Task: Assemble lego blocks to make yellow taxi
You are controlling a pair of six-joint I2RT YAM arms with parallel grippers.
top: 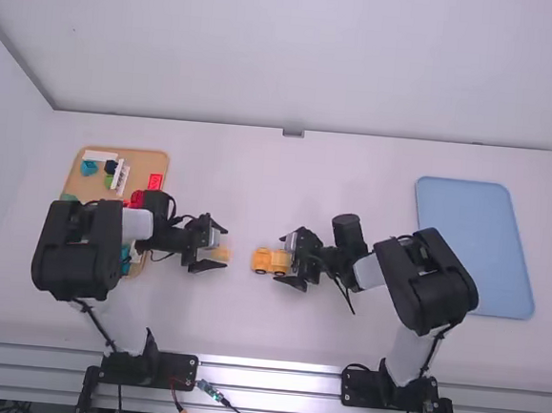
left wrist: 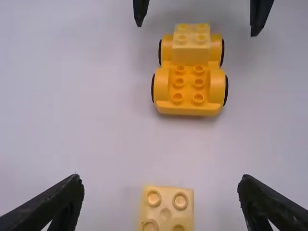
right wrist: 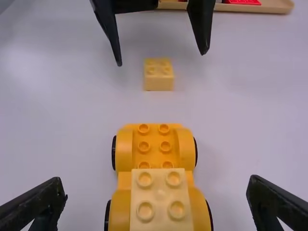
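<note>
In the high view my left gripper [top: 217, 247] stands open around a loose light-yellow block [top: 221, 254] on the table. My right gripper [top: 293, 260] is at the right end of the orange-yellow car base [top: 263, 260]. In the left wrist view, the spread fingers of my left gripper [left wrist: 161, 199] have the loose block [left wrist: 166, 209] between them, with a gap on each side. From the right wrist view, my right gripper [right wrist: 156, 199] is open, its fingers either side of the car base [right wrist: 154, 144]; a pale yellow block [right wrist: 161, 197] sits on the base's near end.
A tan tray [top: 145, 163] with several coloured pieces lies at the left, partly under the left arm. At the right is a blue mat [top: 474, 243], beside the right arm. White table surface [top: 287, 188] lies beyond the car base.
</note>
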